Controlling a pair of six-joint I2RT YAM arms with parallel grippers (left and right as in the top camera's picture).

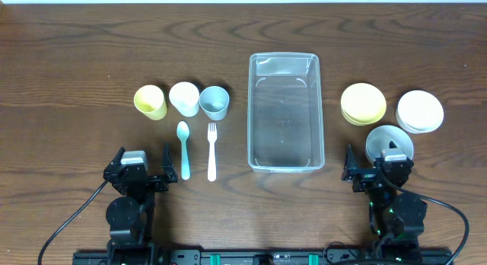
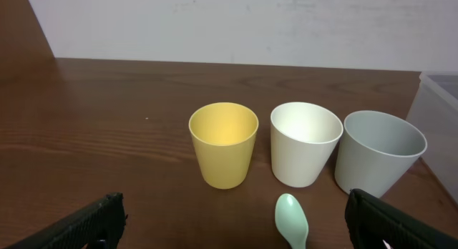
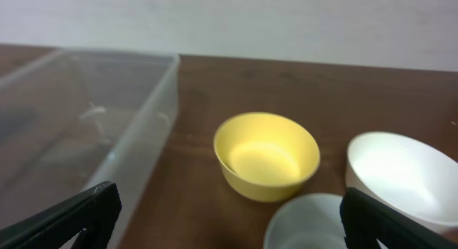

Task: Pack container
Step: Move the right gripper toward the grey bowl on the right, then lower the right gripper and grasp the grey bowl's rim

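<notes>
The container [image 1: 284, 163] is a clear plastic rectangular bin, empty, at the table's middle; its wall shows in the right wrist view [image 3: 136, 127]. Left of it stand a yellow cup [image 1: 151, 101] [image 2: 223, 143], a white cup [image 1: 184, 98] [image 2: 306, 142] and a grey cup [image 1: 214, 102] [image 2: 378, 150]. A mint spoon [image 1: 183, 148] [image 2: 293, 219] and a white fork [image 1: 211, 150] lie before them. Right of the bin are a yellow bowl [image 1: 363, 103] [image 3: 266, 154], a white bowl [image 1: 420, 111] [image 3: 404, 174] and a grey bowl [image 1: 389, 141] [image 3: 308, 222]. My left gripper [image 1: 138, 176] [image 2: 232, 231] and right gripper [image 1: 378, 175] [image 3: 229, 227] are open and empty.
The dark wooden table [image 1: 76, 59] reaches a pale wall at the back. Both arms sit at the front edge, with cables trailing off to the sides.
</notes>
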